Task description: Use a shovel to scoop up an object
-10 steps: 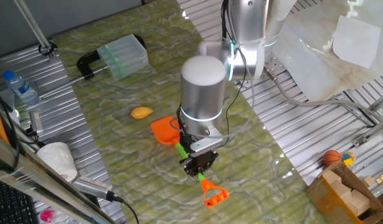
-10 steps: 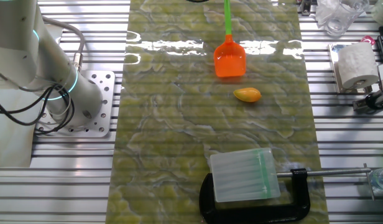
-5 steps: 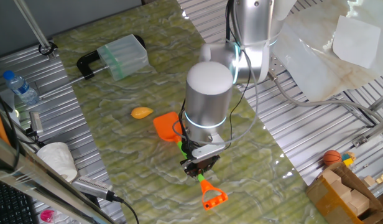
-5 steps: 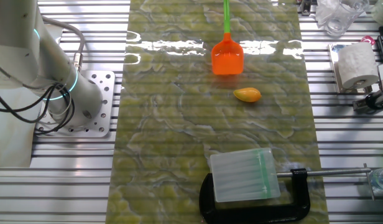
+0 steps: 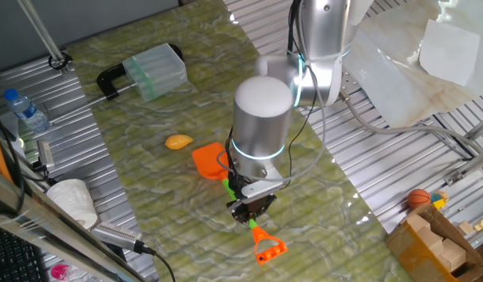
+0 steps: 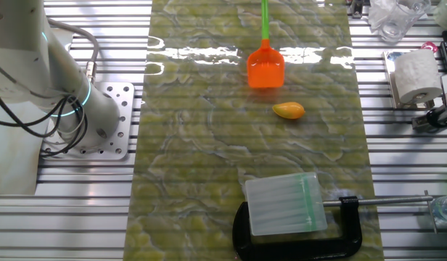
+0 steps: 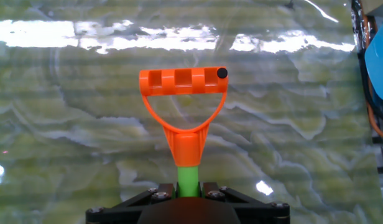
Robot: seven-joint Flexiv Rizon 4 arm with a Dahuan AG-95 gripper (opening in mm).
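A: Near the middle of the green marbled worktop (image 5: 147, 180), what does the gripper (image 5: 252, 206) have?

B: Its two fingers are closed on the thin green shaft of the shovel (image 5: 226, 184), close to the orange D-shaped end. In the hand view that handle (image 7: 184, 93) sticks out just past the jaws, over the glossy surface.

A: And the blade?

B: The orange blade (image 6: 265, 70) points away from the gripper, toward the edge lined with ribbed metal. I cannot tell whether it touches the surface.

A: Where is the object?

B: The object (image 5: 177, 142), a small yellow-orange oval, lies on the worktop just beyond the blade and a bit to one side, apart from it.

A: Anything farther out?

B: A clear plastic box (image 6: 284, 204) held in a black clamp (image 6: 296, 235) sits near the worktop's far edge, well apart from the object.
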